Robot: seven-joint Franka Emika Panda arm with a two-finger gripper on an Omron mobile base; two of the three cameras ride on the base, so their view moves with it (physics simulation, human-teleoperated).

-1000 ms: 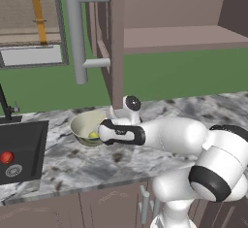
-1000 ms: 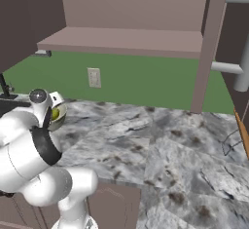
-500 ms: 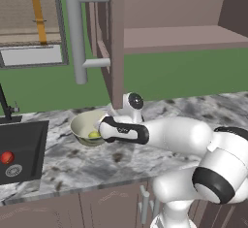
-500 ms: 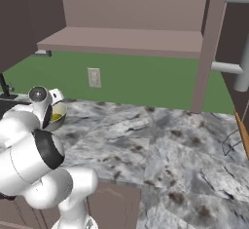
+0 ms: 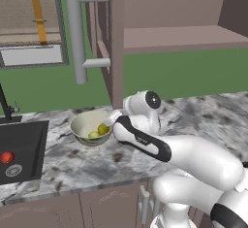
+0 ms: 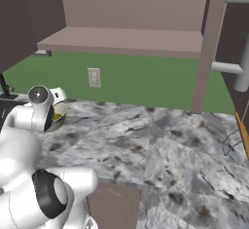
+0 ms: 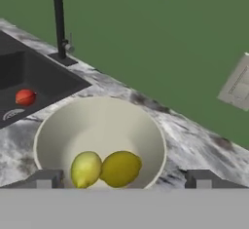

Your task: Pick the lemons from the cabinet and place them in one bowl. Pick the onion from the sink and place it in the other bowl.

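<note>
Hovering just above the near rim of the cream bowl, the end effector is standing with its fingertips spread wide and nothing between them; that looks like the stance of a hand that is done with its load, since both lemons are lying below it. The greener lemon and the deeper yellow lemon are resting side by side, touching, on the bottom of the bowl at its near side, where the curved wall is keeping them from rolling. From the left base view the same pair is showing inside the bowl, which is sitting on the marble table near its back edge, just right of the sink and below the open cabinet.

The cabinet shelf is bare in both base views, so the lemon half of the task appears finished. Farther out, the red onion is lying in the black sink beside the round drain, under the curved faucet; it is waiting there because it belongs to the remaining half of the job. A second bowl cannot be made out from these views. My judgement is that the arm should next be lifting clear of the bowl rim and swinging toward the sink basin, reaching down past its edge for the onion.
</note>
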